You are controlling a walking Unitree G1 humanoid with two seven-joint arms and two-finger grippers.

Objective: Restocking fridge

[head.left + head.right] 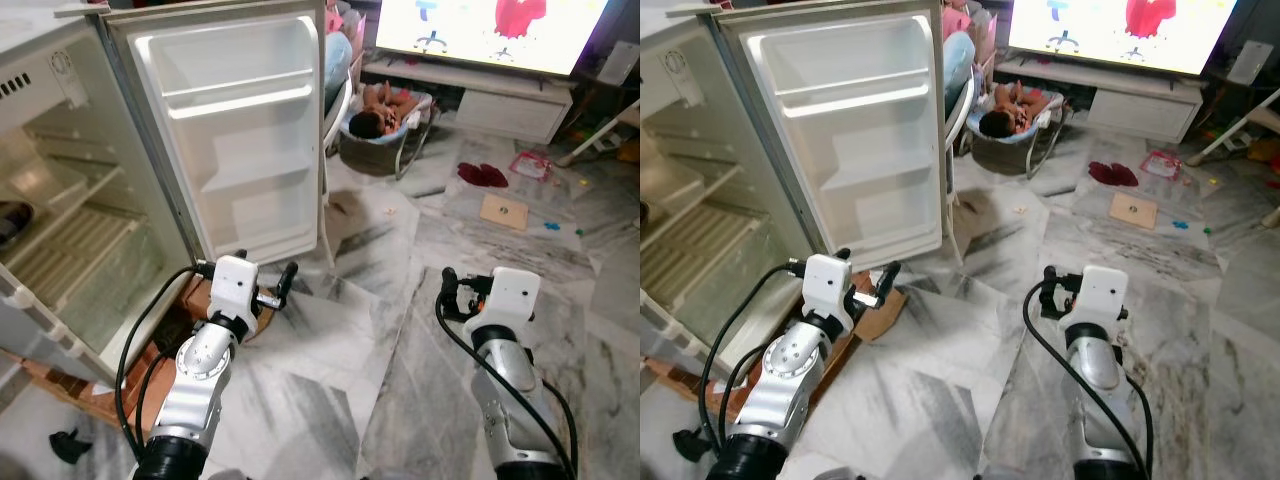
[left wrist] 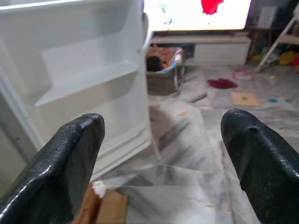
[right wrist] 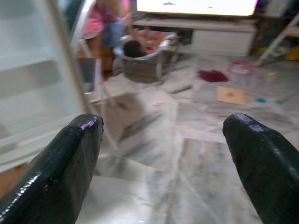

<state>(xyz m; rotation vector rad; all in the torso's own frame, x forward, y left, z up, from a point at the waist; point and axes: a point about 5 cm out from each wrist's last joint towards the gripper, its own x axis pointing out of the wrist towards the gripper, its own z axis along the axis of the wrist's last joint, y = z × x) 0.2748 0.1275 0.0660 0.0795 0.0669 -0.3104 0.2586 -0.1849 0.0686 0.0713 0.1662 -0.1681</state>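
Observation:
The white fridge (image 1: pixel 60 200) stands open on my left, its wire shelves bare as far as I can see but for a dark object at the left edge of my view. Its door (image 1: pixel 240 130) is swung wide, and the door shelves (image 1: pixel 237 98) hold nothing. My left gripper (image 1: pixel 246 270) hovers low in front of the door's bottom edge, open, nothing between its fingers (image 2: pixel 60 158). My right gripper (image 1: pixel 468 290) hangs over the marble floor to the right, also open and empty, with its fingers (image 3: pixel 65 163) spread wide.
Flattened cardboard (image 1: pixel 200 300) lies at the fridge's foot. Beyond the door a person lies in a low bouncer seat (image 1: pixel 385 120) beside a white chair (image 1: pixel 337 115). A lit TV (image 1: pixel 490 30) on a white stand (image 1: pixel 500 100), a red cloth (image 1: pixel 482 174) and a cardboard square (image 1: pixel 503 211) are further back.

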